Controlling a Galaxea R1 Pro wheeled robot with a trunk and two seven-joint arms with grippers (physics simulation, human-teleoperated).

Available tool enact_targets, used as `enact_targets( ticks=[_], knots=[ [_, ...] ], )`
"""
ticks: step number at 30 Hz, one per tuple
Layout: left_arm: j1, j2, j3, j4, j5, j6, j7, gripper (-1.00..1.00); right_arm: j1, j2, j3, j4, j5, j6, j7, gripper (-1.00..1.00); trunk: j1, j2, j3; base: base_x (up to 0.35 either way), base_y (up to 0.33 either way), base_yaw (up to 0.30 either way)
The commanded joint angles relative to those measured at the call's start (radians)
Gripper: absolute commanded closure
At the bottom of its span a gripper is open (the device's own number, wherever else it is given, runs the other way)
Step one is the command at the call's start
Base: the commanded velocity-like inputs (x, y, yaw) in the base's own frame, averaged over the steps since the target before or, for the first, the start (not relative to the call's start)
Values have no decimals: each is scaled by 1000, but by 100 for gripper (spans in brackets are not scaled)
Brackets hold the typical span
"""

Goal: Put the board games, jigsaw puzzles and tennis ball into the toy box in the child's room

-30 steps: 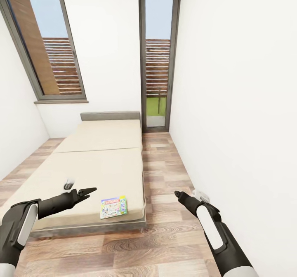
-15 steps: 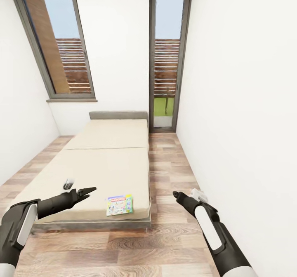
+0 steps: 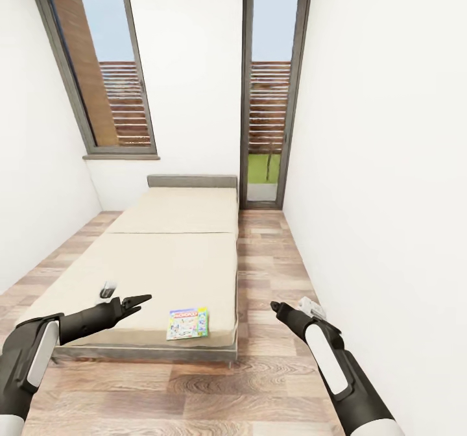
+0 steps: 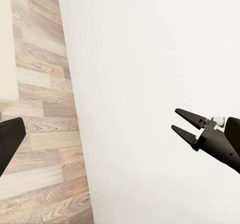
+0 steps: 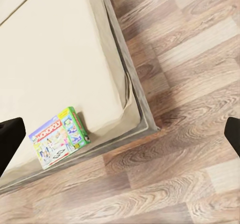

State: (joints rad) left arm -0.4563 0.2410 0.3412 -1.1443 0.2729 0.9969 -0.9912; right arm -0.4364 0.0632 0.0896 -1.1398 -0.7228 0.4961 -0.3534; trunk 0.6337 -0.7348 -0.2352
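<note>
We saw the Monopoly box (image 3: 188,323) lying flat on the bed (image 3: 162,261), near its foot corner. Our left gripper (image 3: 137,302) hovered over the mattress, jaws parted and empty. Our right gripper (image 3: 275,307) was over the wood floor (image 3: 272,248), jaws parted and empty too.

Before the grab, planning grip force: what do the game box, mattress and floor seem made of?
Game box: looks like glossy printed cardboard, with sharp edges and bright artwork. Mattress: plain beige matte fabric, probably soft, with rounded edges. Floor: wood planks or wood-look laminate, with visible grain and board seams.
</note>
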Motion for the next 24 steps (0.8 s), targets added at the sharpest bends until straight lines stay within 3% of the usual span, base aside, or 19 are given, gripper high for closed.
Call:
enact_targets(
  ticks=[1, 8, 21, 24],
  knots=[
    [-1, 0, 1, 0, -1, 4, -4, -100, -1, 0, 1, -2, -10, 1, -10, -100, 0, -1, -2, 78, -10, 3],
    [-1, 0, 1, 0, -1, 3, -5, -100, -1, -2, 1, 2, -10, 1, -9, -100, 0, -1, -2, 178, -4, 78],
    [-1, 0, 1, 0, -1, 3, -5, -100, -1, -2, -1, 3, -10, 1, -9, -100, 0, -1, -2, 24, 0, 275],
    [-1, 0, 1, 0, -2, 4, -2, -100, -1, -2, -1, 3, -10, 1, -9, -100, 12, -22, -11, 1, 0, 292]
  ],
)
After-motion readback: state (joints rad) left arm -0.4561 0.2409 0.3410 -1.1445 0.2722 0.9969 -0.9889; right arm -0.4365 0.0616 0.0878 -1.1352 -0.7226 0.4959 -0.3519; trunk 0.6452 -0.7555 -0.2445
